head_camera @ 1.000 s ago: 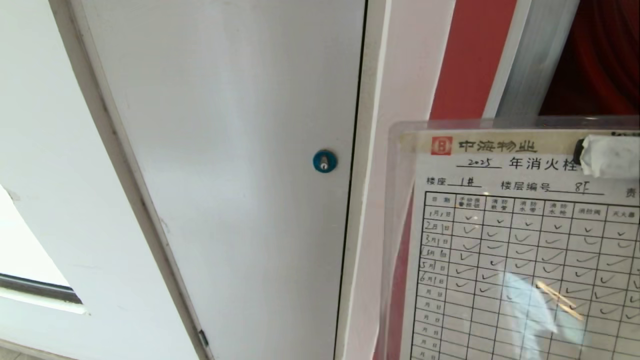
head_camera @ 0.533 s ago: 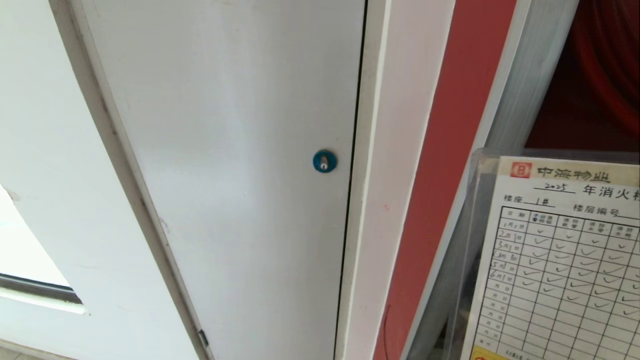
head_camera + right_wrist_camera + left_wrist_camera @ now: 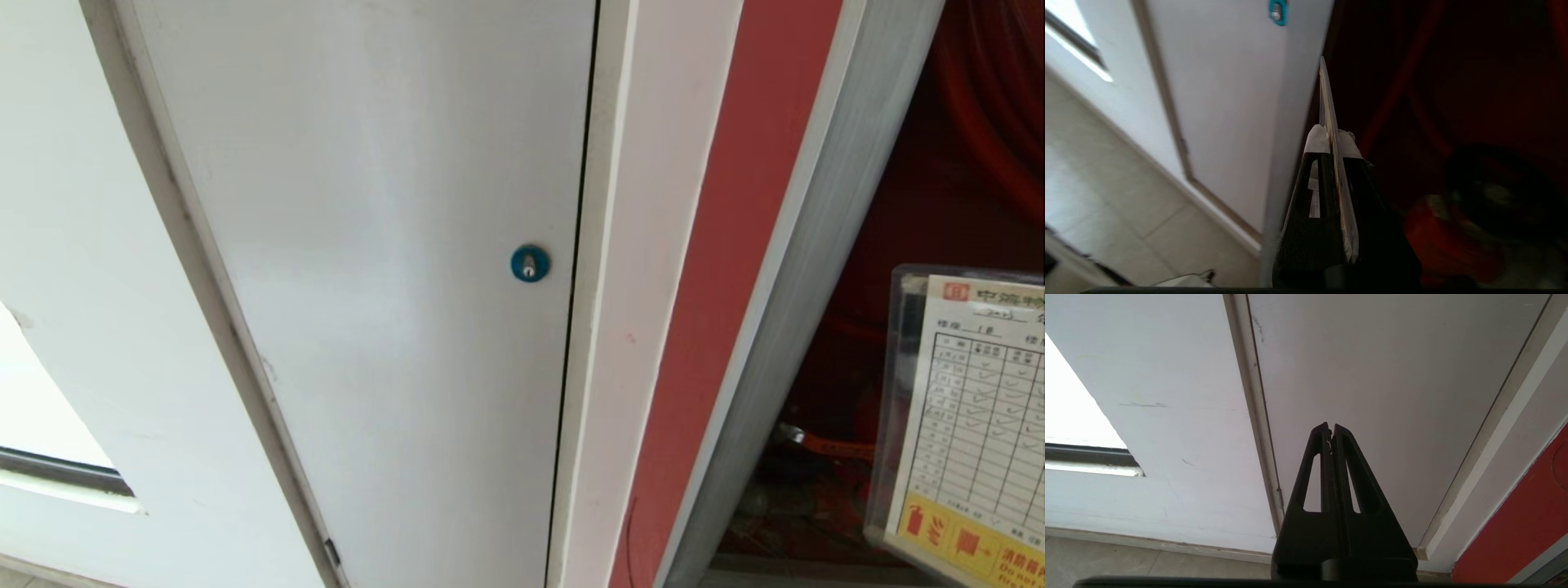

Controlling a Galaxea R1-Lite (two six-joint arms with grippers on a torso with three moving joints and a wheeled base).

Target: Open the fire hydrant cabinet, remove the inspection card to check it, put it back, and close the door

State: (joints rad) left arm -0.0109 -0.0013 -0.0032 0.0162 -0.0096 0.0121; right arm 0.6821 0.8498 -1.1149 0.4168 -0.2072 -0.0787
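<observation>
where the head view looks down, thin pale checklist inspection card in clear sleeve sits low right before the silver-framed, red-lined fire hydrant cabinet, beside a plain grey panel with blue round lock. left wrist view: black left gripper clenched empty, facing that panel. right wrist view: right gripper, white-taped tips, clamps the card edge-on.

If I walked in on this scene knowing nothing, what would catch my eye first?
Probably the inspection card, a checklist full of ticks in a clear sleeve at the head view's lower right, in front of the fire hydrant cabinet with its open, dark red interior. The right gripper pinches it edge-on, jaws shut. Next, the blue round lock on the pale grey panel to the left.
</observation>
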